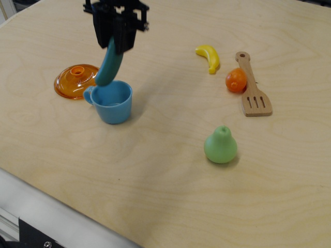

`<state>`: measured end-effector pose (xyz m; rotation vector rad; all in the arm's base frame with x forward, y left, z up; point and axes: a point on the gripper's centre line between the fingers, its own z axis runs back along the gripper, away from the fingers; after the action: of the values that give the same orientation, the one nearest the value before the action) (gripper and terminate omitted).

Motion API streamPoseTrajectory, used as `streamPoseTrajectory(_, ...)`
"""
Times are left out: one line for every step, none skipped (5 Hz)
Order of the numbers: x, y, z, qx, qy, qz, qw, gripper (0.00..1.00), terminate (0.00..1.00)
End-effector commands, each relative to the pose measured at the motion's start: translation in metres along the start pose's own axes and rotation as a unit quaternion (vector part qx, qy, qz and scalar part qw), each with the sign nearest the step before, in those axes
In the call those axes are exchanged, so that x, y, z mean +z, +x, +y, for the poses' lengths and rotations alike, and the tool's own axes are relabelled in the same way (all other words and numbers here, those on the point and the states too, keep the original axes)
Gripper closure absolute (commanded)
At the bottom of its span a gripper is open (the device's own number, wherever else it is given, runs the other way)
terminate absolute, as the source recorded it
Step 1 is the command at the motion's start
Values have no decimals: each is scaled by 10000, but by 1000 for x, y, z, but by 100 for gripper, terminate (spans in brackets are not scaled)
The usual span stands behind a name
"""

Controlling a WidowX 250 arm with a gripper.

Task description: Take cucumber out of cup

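My black gripper [114,42] is shut on the top end of the dark teal cucumber [109,66]. The cucumber hangs tilted from the fingers, with its lower end just above the rim of the light-blue cup [113,102]. The cup stands upright on the wooden table, its handle to the left, directly below and slightly right of the cucumber's lower end. The inside of the cup looks empty.
An orange translucent lid [75,80] lies just left of the cup. A yellow banana [209,57], an orange fruit [236,80] and a wooden spatula [252,88] lie at the right. A light green pear [221,145] stands in front of them. The table edge [46,206] runs along the lower left.
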<state>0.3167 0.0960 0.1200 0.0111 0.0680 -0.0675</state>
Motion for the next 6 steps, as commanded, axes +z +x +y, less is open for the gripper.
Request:
streamPoseTrajectory(15,47,22,340,-63,-367,9987,100,0)
streamPoseTrajectory(-1,70,30,505,-106,-214,9984,100,0)
streamPoseTrajectory(-22,93,36,646,-211,-123,9976,100,0)
streamPoseTrajectory(-43,111,38,699,-200,108,9973,100,0)
streamPoseTrajectory(-56,121,36,694,-221,216,9971,100,0)
streamPoseTrajectory(-61,122,34,680,-177,134,9974,100,0)
